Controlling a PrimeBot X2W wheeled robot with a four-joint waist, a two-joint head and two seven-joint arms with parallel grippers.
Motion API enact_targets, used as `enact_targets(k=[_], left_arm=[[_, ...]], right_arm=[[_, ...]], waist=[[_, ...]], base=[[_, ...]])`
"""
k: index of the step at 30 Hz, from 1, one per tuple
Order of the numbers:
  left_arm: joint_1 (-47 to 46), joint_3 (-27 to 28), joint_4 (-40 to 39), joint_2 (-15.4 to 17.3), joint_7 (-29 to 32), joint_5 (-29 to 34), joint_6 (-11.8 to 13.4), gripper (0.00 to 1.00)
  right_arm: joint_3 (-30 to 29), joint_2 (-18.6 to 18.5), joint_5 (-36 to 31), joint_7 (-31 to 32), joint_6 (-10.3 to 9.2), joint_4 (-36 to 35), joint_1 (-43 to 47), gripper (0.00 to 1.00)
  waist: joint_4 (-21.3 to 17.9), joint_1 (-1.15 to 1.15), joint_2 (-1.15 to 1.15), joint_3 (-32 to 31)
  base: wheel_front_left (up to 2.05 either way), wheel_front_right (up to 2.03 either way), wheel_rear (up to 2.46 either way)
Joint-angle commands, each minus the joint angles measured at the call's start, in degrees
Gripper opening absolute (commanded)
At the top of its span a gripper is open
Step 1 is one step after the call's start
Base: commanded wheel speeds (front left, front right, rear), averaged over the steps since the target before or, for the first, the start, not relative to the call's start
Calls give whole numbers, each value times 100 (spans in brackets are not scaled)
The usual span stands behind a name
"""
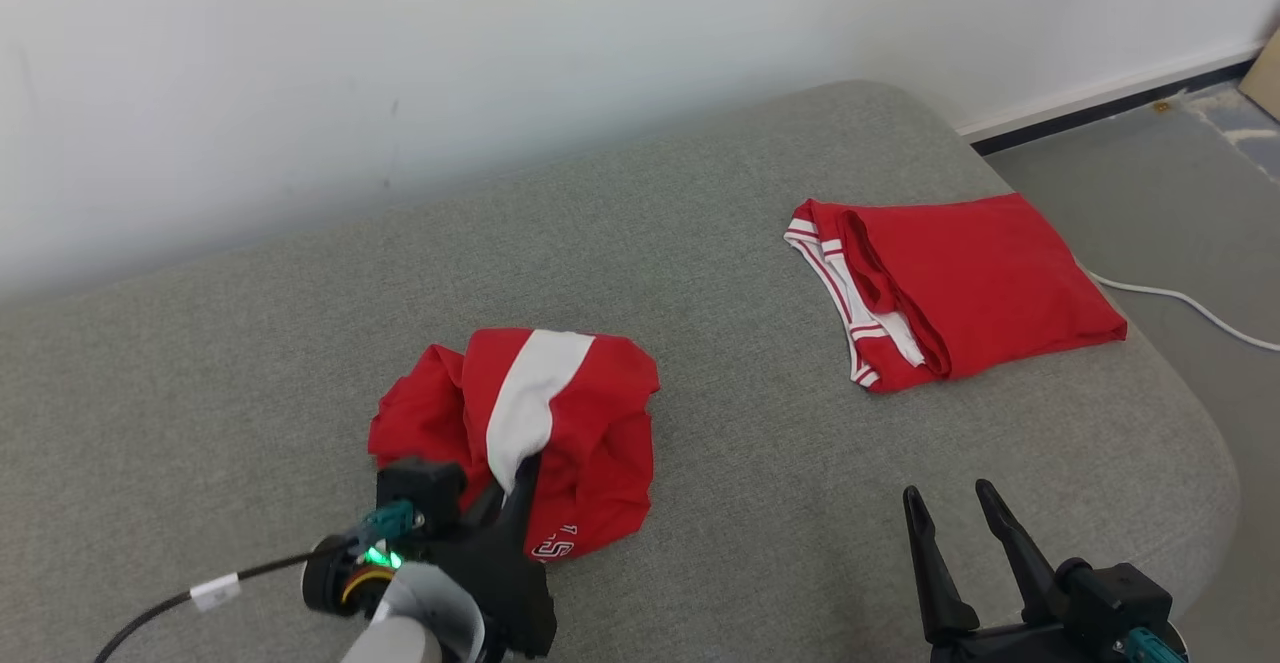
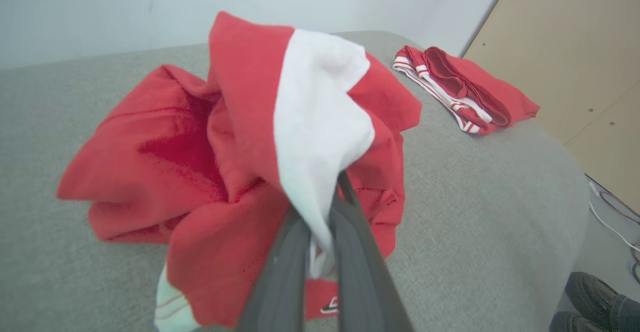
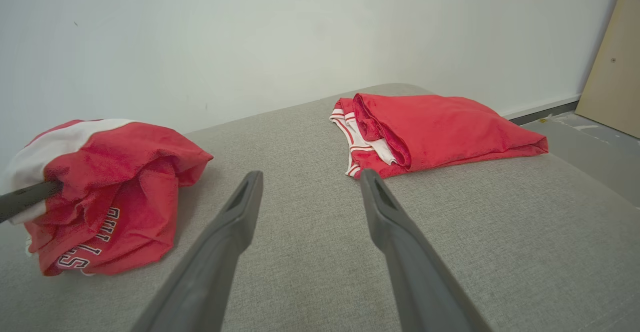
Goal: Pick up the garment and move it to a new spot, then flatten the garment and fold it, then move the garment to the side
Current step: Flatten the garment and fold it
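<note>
our left gripper (image 1: 515,478) clamped on crumpled garment (image 1: 600,413), heap directly ahead of it; right gripper (image 1: 958,501) spread empty, well off right, so we lift left-armed.

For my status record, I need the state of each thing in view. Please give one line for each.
crumpled red-and-white fabric jersey: bunched in a heap on the grey fabric cushion, white panel pinched by the left hand.
folded red fabric jersey with white-striped trim: folded, lying flat, untouched.
left hand: shut on the crumpled jersey.
right hand: open, empty.
</note>
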Motion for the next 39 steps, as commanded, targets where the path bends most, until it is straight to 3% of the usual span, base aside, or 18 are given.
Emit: enact_targets(k=[1, 11, 19, 27, 33, 37, 38, 39], left_arm=[[-141, 15, -14, -22, -61, 2, 1, 0], [-1921, -85, -156, -165, -434, 23, -111, 0], [-2980, -369, -368, -241, -716, -617, -224, 0], [-1904, -1259, 89, -234, 54, -1118, -276, 0], [-928, -2426, -571, -53, 990, -2099, -267, 0], [-643, -2936, -958, 292, 1509, -2486, -268, 0], [-581, -2965, -991, 358, 1591, -2563, -269, 5], [-537, -2995, -1011, 427, 1682, -2612, -269, 84]], right_arm=[[5, -5, 12, -13, -12, 2, 8, 100], [87, -49, 51, 25, -12, 15, -78, 100], [38, -26, 56, -20, -12, 24, -55, 100], [-54, 37, 34, -55, -12, -14, 22, 100], [-110, 79, -21, -53, -12, -54, -38, 100], [-67, 97, -25, -56, -12, -40, -119, 100], [-55, 101, -20, -60, -12, -29, -130, 100], [-51, 103, -17, -62, -12, -16, -141, 100]], waist=[[20, 0, -1, -13], [132, 0, -1, -147], [185, 0, -1, -124], [492, 0, -1, 45], [816, 0, -1, 168], [933, 0, -1, 188], [949, 0, -1, 184], [961, 0, -1, 180]], base=[[0, 0, 0], [0, 0, 0], [0, 0, 0], [0, 0, 0], [0, 0, 0], [0, 0, 0], [0, 0, 0], [0, 0, 0]])
